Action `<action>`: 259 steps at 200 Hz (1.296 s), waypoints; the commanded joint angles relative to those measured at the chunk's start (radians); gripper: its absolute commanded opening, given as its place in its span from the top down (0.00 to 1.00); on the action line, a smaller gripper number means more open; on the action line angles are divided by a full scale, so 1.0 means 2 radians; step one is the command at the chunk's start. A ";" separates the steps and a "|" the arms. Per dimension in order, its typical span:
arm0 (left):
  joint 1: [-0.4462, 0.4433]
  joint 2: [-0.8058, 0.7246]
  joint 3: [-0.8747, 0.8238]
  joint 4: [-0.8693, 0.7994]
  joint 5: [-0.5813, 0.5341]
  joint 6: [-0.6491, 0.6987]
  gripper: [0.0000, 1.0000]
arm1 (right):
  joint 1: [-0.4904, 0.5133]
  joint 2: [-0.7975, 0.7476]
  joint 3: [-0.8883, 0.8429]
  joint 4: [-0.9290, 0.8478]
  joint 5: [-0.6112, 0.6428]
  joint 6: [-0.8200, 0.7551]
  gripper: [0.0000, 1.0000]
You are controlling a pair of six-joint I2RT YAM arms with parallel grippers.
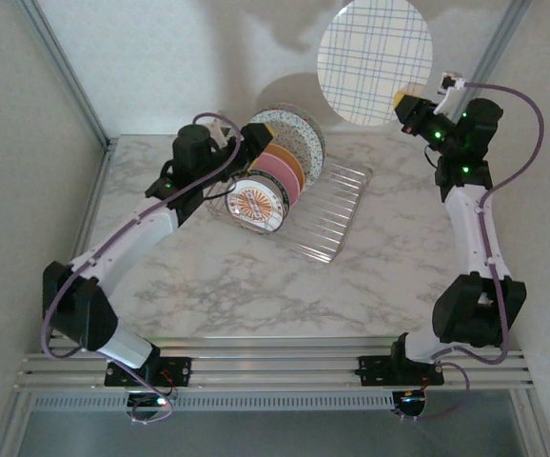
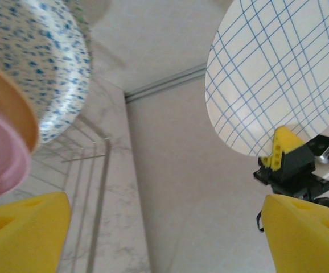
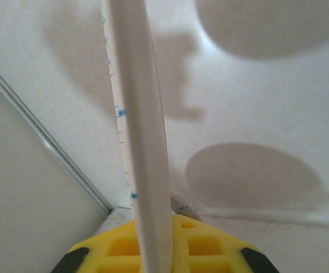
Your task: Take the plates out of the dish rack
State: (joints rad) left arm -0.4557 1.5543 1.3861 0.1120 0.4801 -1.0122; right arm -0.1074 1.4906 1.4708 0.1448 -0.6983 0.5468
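Observation:
My right gripper (image 1: pixel 410 103) is shut on the lower rim of a large white plate with a blue and purple line grid (image 1: pixel 375 62), held upright high above the table's back right. That plate shows edge-on between the yellow pads (image 3: pixel 193 244). The wire dish rack (image 1: pixel 337 205) stands mid-table with a blue-speckled plate (image 1: pixel 299 133), an orange plate (image 1: pixel 289 162), a pink plate (image 1: pixel 270 171) and a small sunburst plate (image 1: pixel 256 202) upright in it. My left gripper (image 1: pixel 246 133) is open beside the speckled plate (image 2: pixel 45 62), with nothing between its fingers (image 2: pixel 25 227).
The rack's right half (image 1: pixel 342 190) holds no plates. The marble table (image 1: pixel 256 286) is bare in front of the rack. Grey walls and a metal corner post (image 1: pixel 61 67) close in the back and sides.

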 commanded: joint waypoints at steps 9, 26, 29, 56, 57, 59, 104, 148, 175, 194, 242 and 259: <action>-0.015 0.048 0.057 0.065 0.030 -0.052 0.16 | 0.015 -0.046 -0.012 -0.062 0.017 0.093 1.00; -0.019 0.074 0.079 0.086 0.037 -0.072 0.17 | 0.026 -0.053 -0.009 -0.099 0.016 0.111 1.00; -0.020 0.078 0.083 0.091 0.037 -0.074 0.18 | 0.028 -0.053 -0.008 -0.104 0.016 0.116 1.00; -0.023 0.110 0.097 0.132 0.043 -0.102 0.21 | 0.044 -0.061 -0.013 -0.125 0.015 0.166 1.00; -0.023 0.111 0.097 0.133 0.043 -0.103 0.21 | 0.044 -0.061 -0.014 -0.124 0.015 0.168 1.00; -0.023 0.112 0.098 0.136 0.044 -0.106 0.21 | 0.046 -0.062 -0.015 -0.124 0.016 0.171 1.00; -0.025 0.139 0.107 0.165 0.048 -0.131 0.29 | 0.067 -0.059 -0.025 -0.107 0.002 0.239 1.00; -0.027 0.144 0.108 0.151 0.049 -0.127 0.35 | 0.091 -0.049 -0.020 -0.105 -0.005 0.264 1.00; -0.028 0.146 0.109 0.151 0.050 -0.127 0.43 | 0.106 -0.040 -0.016 -0.115 -0.012 0.264 1.00; -0.028 0.144 0.109 0.148 0.051 -0.127 0.59 | 0.111 -0.039 -0.018 -0.121 -0.008 0.261 1.00; -0.028 0.135 0.098 0.137 0.048 -0.124 1.00 | 0.122 -0.032 -0.007 -0.145 -0.003 0.248 1.00; -0.028 0.130 0.098 0.138 0.048 -0.124 1.00 | 0.125 -0.034 -0.002 -0.156 0.005 0.238 1.00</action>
State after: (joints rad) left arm -0.5007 1.8336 1.5681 0.3843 0.5674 -1.3033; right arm 0.1181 1.4303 1.4193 -0.1715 -0.6880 1.0790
